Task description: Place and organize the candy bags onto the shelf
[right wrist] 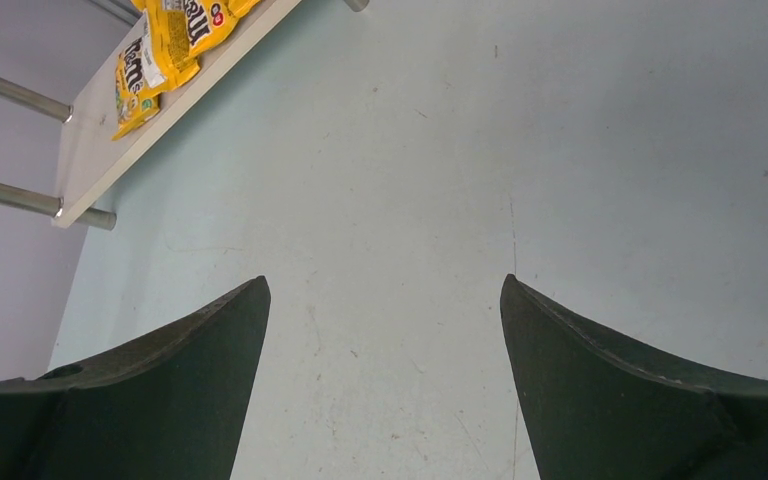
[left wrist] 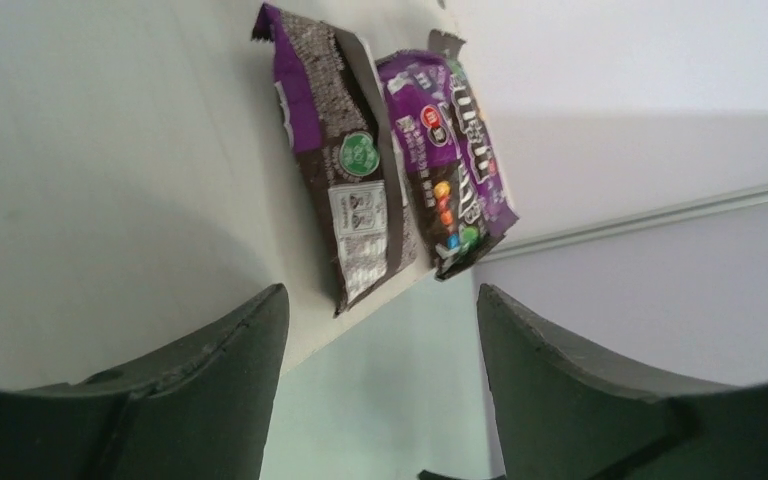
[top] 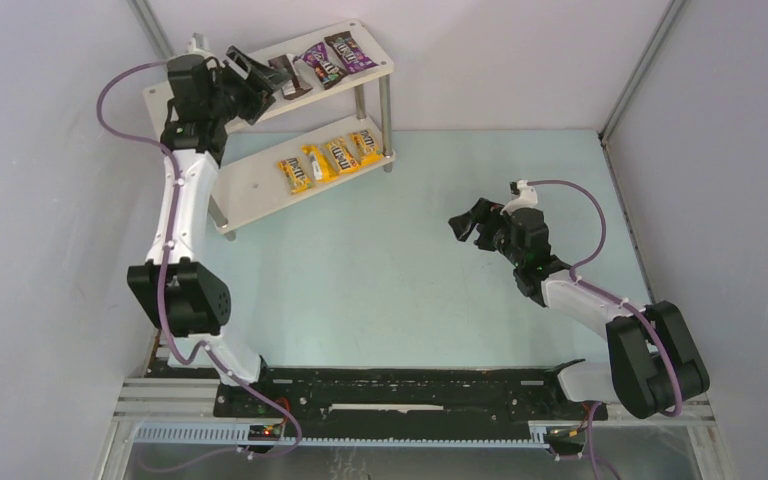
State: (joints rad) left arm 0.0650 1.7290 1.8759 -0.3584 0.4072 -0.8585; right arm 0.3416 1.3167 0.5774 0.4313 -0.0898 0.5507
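The shelf (top: 250, 200) stands at the far left. Its lower board holds four yellow candy bags (top: 328, 160) in a row. Its top board holds two purple bags (top: 335, 57) and a dark brown bag (top: 288, 78). My left gripper (top: 268, 78) is open and empty over the top board, its tips right beside the dark brown bag. In the left wrist view the open gripper (left wrist: 380, 290) faces a bag lying label side up (left wrist: 345, 170) and a purple bag (left wrist: 455, 170). My right gripper (top: 463, 222) is open and empty above the table (right wrist: 385, 282).
The right wrist view shows the lower board's end (right wrist: 90, 150) with several yellow bags (right wrist: 165, 50) and silver legs (right wrist: 10, 90). A silver leg (top: 385, 120) stands at the shelf's right end. Grey walls enclose the pale green table (top: 410, 300).
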